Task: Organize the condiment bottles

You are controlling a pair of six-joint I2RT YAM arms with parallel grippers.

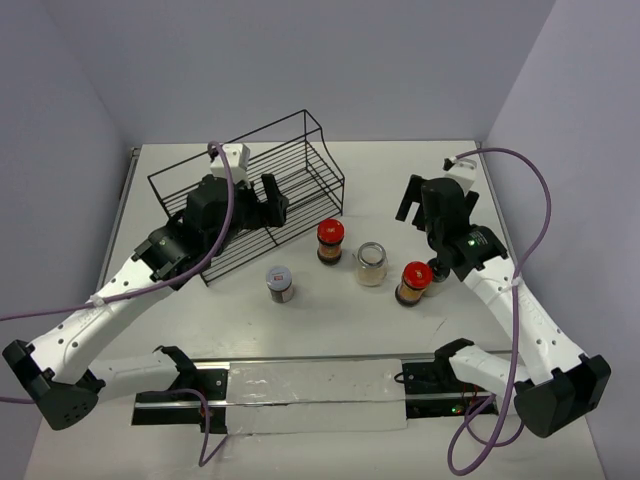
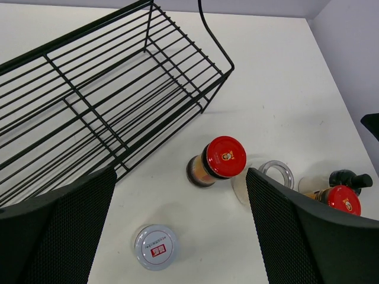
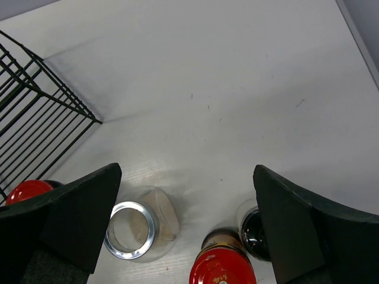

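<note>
Five jars (image 1: 371, 263) stand mid-frame in the top view, all outside the rack (image 1: 300, 160). Left gripper (image 2: 180, 173) and right gripper (image 3: 186, 170) are both spread wide, empty. Likely next pick is the red-lidded jar (image 2: 216, 161): centre over it, clamp below the lid (mind the rack wire).

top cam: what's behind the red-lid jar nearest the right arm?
A black-lidded jar stands close behind the red-lidded jar. Only its lid and a sliver of its body show. Its contents are covered, and whether the two touch cannot be told.
</note>
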